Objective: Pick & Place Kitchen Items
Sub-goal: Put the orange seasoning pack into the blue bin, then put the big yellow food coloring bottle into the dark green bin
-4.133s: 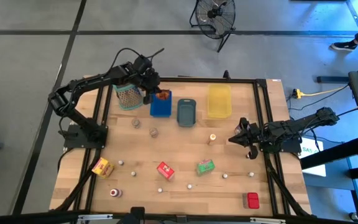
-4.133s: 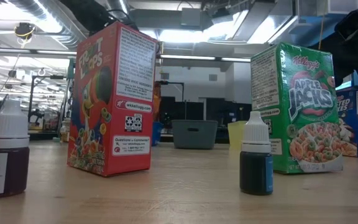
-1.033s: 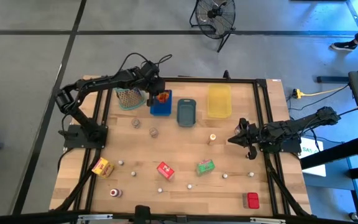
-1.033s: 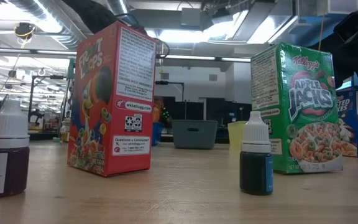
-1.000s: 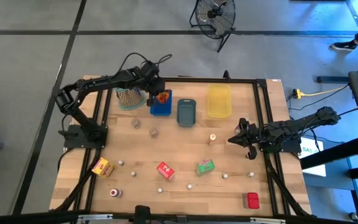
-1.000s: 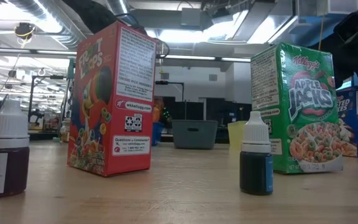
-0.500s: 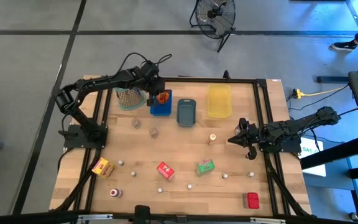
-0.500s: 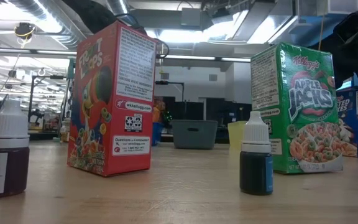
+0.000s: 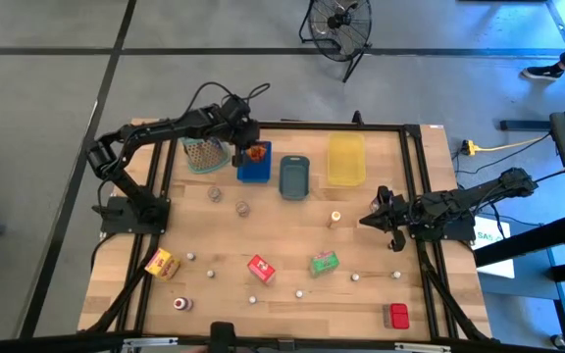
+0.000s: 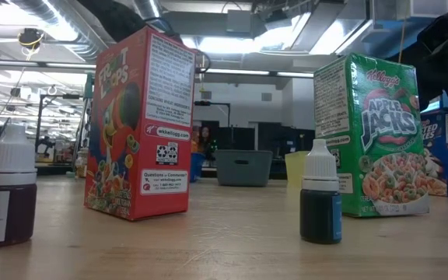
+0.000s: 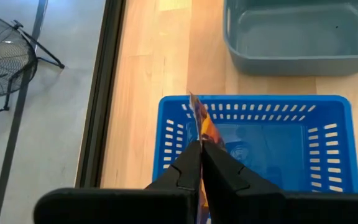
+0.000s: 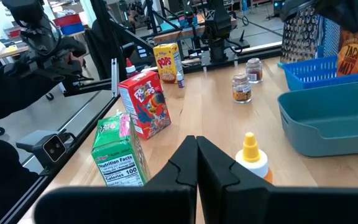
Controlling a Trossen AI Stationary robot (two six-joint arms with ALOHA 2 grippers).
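Left gripper (image 11: pixel 200 144): clenched on the top edge of a thin orange packet (image 11: pixel 202 126), held over the blue tray (image 11: pixel 334 118) at the table's 11 o'clock. In the high view the packet (image 9: pixel 255 152) hangs at the tray's far end.

Step in hand, as judged: placing the packet in the blue tray.
1. Lower until the packet's bottom edge is below the rim.
2. Keep it clear of the slotted wall; a flexible pouch can snag there.
3. Open the jaws only once the packet is supported, so it falls flat inside.

Materials:
- Packet: glossy, flat, limp film.
- Blue tray: rigid plastic, slotted walls, rectangular.
- Grey tray (image 9: pixel 294 176): smooth, solid-walled, rounded corners.
- Yellow tray (image 9: pixel 345 159): translucent plastic.

Remaining items: yellow carton (image 9: pixel 160 263) at 8 o'clock, red carton (image 9: pixel 261 268) and green carton (image 9: pixel 324 262) between centre and 6 o'clock, all printed card; small white-capped bottles, hard plastic.

Right gripper (image 9: pixel 372 220): clenched, empty, idle at 3 o'clock near a yellow-capped bottle (image 9: pixel 335 218).
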